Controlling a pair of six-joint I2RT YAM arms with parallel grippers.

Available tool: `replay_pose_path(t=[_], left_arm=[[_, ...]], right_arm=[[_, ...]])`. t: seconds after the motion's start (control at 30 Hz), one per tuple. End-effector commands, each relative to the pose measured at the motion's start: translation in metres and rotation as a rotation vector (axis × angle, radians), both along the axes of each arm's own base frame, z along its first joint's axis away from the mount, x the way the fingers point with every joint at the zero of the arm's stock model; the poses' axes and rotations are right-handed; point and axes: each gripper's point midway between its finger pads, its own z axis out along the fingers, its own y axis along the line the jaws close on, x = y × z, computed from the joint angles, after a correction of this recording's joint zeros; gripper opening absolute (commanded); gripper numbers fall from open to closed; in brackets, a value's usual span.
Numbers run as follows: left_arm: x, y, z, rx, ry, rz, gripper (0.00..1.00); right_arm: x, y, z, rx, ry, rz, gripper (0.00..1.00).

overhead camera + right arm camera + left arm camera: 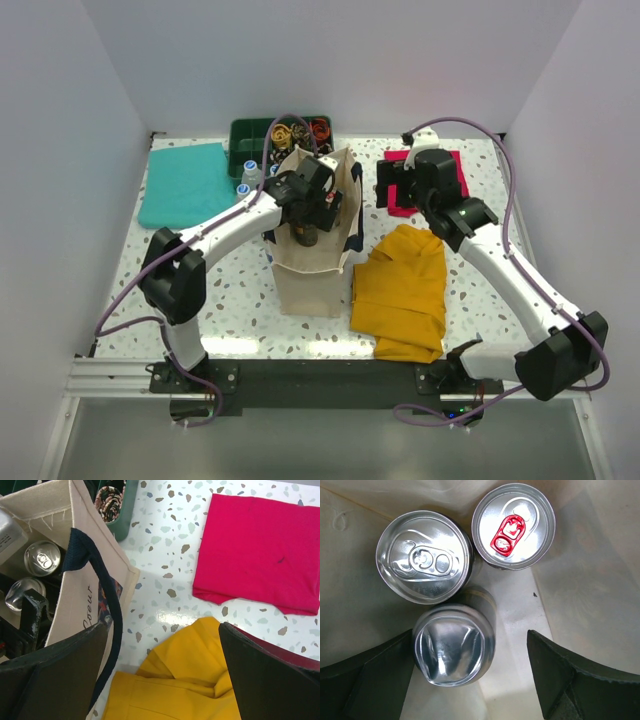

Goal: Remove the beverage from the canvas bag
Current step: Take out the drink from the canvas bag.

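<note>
Left wrist view: left gripper (470, 647) is down inside the bag (590, 555), jaws spread either side of a dented can (451, 647), not clamped on it. A plain-tab can (424, 555) and a red-tab can (513, 525) stand just behind. Right gripper (160, 645) hangs spread over the yellow cloth (180, 690), beside the bag.

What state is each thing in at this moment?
Cream canvas tote bag: upright, mouth open.
Silver-tabbed aluminium can: upright, sealed.
Red-tabbed aluminium can: upright, sealed.
Third aluminium can: base up.
Left gripper: open, inside bag.
Right gripper: open, empty.
Mustard-yellow cloth: crumpled.
Magenta cloth: folded flat.
</note>
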Motion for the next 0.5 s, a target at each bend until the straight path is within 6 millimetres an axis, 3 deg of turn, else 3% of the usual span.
replay_pose_path(t=[0.0, 0.2, 0.27, 0.4, 0.47], left_arm=[[-0.003, 0.01, -0.013, 0.022, 0.033, 0.013, 0.89], [-0.006, 0.011, -0.012, 0.023, 0.038, -0.002, 0.66], [-0.007, 0.01, -0.011, 0.019, 0.038, -0.014, 0.53], [-0.006, 0.009, -0.007, 0.016, 0.03, -0.018, 0.46], [-0.005, 0.007, -0.004, 0.01, 0.025, -0.029, 0.36]], right_arm=[[0.006, -0.004, 0.011, -0.003, -0.033, -0.021, 0.98], [0.007, -0.003, 0.012, 0.0, -0.032, -0.019, 0.98], [0.007, -0.003, 0.01, 0.0, -0.029, -0.018, 0.98], [0.007, -0.002, 0.011, 0.001, -0.03, -0.015, 0.98], [0.008, -0.001, 0.01, 0.003, -0.029, -0.013, 0.98]])
